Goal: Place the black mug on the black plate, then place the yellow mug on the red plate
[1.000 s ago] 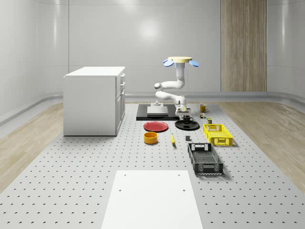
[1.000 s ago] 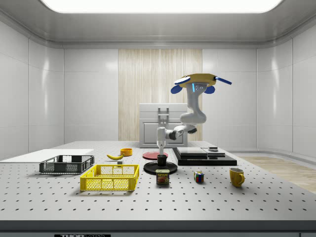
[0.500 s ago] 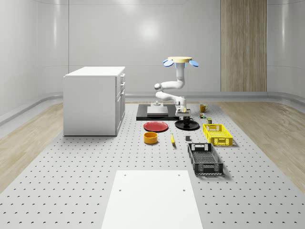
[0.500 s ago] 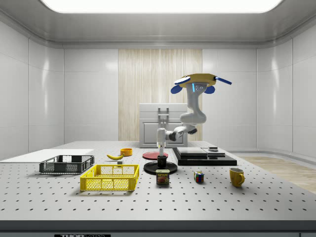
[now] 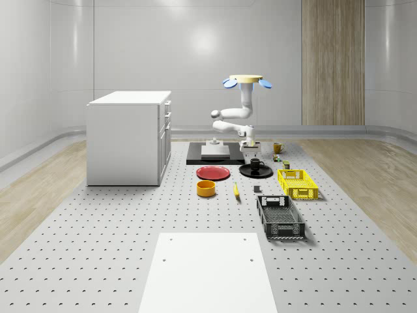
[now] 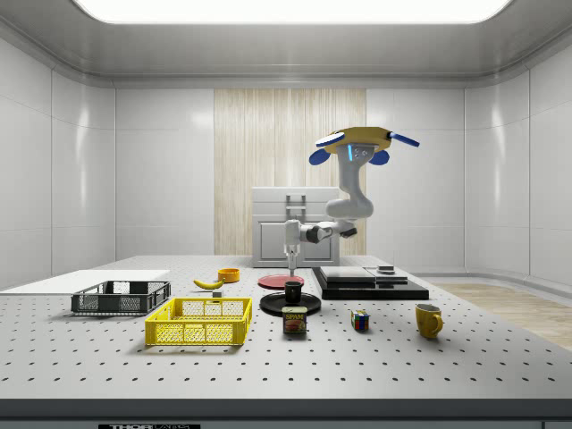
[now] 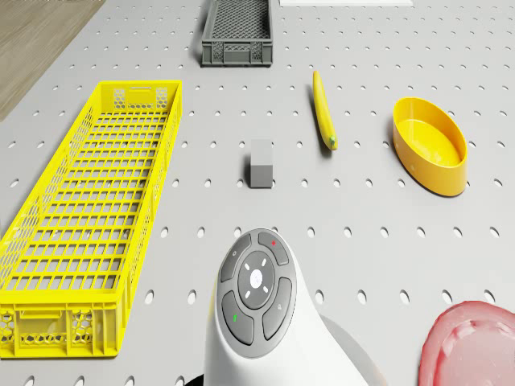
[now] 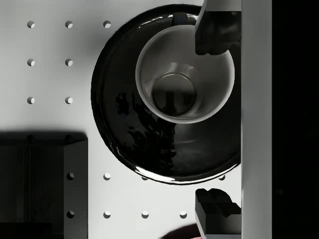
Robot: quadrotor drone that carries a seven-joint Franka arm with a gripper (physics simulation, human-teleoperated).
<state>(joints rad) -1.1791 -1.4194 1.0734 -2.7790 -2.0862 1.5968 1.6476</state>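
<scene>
Drone (image 6: 362, 143) hovering above the table, black mug (image 6: 293, 290) on black plate (image 6: 290, 304), yellow mug (image 6: 429, 320) apart

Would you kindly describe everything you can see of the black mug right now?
The black mug stands upright on the black plate, near the plate's centre. Its outside looks dark and glossy; the wrist view shows a pale inside with a darker round bottom, and nothing in it. In the whole-scene view its handle points to that view's right. The end effector hangs directly above it, open, touching nothing; only the plate touches the mug. The drone hovers higher up.
</scene>
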